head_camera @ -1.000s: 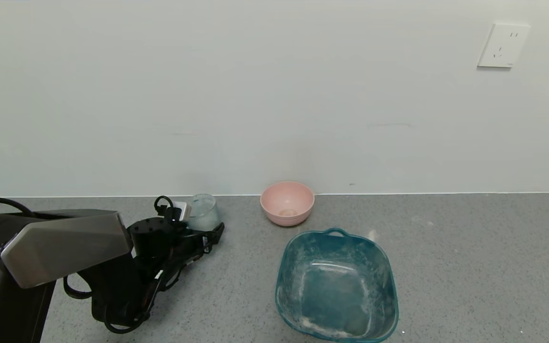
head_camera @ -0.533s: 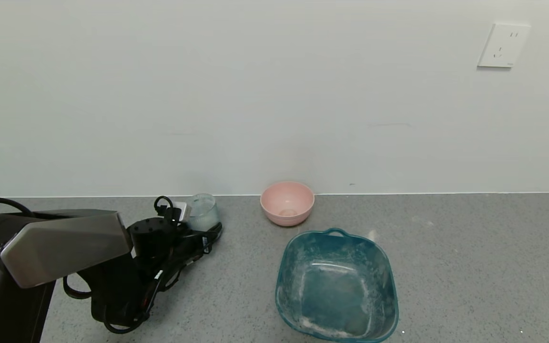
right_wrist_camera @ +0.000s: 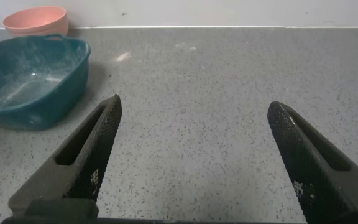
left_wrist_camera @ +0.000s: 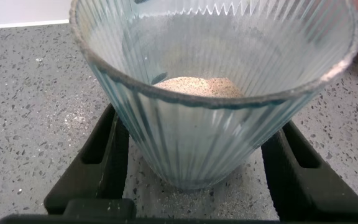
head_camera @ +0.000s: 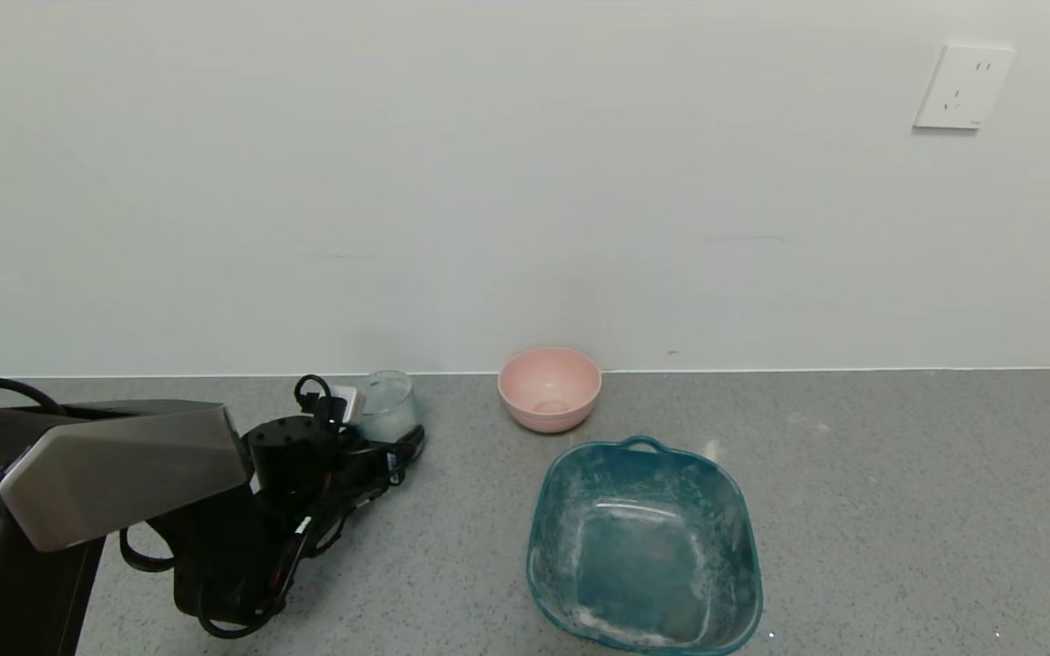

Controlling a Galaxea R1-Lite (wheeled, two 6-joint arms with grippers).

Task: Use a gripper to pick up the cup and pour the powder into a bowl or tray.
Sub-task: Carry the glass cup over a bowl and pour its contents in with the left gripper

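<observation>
Cup (left_wrist_camera: 211, 106) with powder (left_wrist_camera: 197, 86) inside is flanked by the left gripper (left_wrist_camera: 197, 163), jaws spread either side, far left on the counter (head_camera: 853, 510). Pink bowl (head_camera: 550, 388) sits right of it. Right gripper (right_wrist_camera: 197, 155) is held wide open.

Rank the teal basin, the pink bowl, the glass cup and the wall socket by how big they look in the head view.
Largest to smallest:
1. teal basin, though it sits nearest the camera
2. pink bowl
3. wall socket and glass cup: too alike to rank, and the left gripper hides part of the cup.
</observation>
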